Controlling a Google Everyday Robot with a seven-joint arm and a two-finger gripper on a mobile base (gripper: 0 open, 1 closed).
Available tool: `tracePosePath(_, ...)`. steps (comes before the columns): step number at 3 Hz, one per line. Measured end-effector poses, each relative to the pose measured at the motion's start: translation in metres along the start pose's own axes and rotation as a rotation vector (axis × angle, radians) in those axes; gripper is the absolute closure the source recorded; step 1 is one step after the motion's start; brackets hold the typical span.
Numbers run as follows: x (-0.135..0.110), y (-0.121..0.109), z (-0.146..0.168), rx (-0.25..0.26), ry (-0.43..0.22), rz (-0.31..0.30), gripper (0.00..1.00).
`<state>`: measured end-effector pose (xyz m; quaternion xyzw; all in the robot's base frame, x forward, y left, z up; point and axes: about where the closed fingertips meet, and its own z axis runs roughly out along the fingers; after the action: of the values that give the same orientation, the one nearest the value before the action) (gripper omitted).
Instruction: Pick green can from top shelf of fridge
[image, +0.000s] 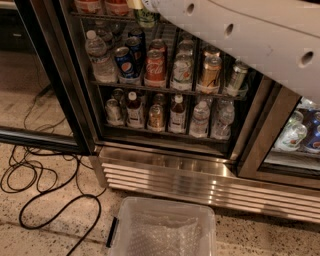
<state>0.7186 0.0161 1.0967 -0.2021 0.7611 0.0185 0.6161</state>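
Observation:
The fridge (165, 165) stands open, with its glass door (40, 75) swung out to the left. My white arm (250, 40) reaches in from the upper right. The gripper (142, 5) is at the very top edge of the view, mostly cut off, at the top shelf (95, 16). A dark green can (146, 19) shows right under the gripper's end. I cannot tell whether the gripper touches it. Red containers (102, 6) stand on the same shelf to the left.
The shelf below holds a water bottle (98, 57), a blue Pepsi can (125, 62), a red cola can (155, 67) and more cans. The lowest shelf holds several bottles (177, 115). A clear plastic bin (162, 230) sits on the floor in front. Black cables (45, 190) lie at left.

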Motion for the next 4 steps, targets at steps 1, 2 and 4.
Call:
tracePosePath(1,0.015,-0.010,-0.028,0.049,0.036,0.036,1.00)
tracePosePath(2,0.036,-0.017,-0.051,0.094,0.090,0.087,1.00)
tracePosePath(4,0.043,-0.020,-0.054,0.100,0.116,0.114,1.00)
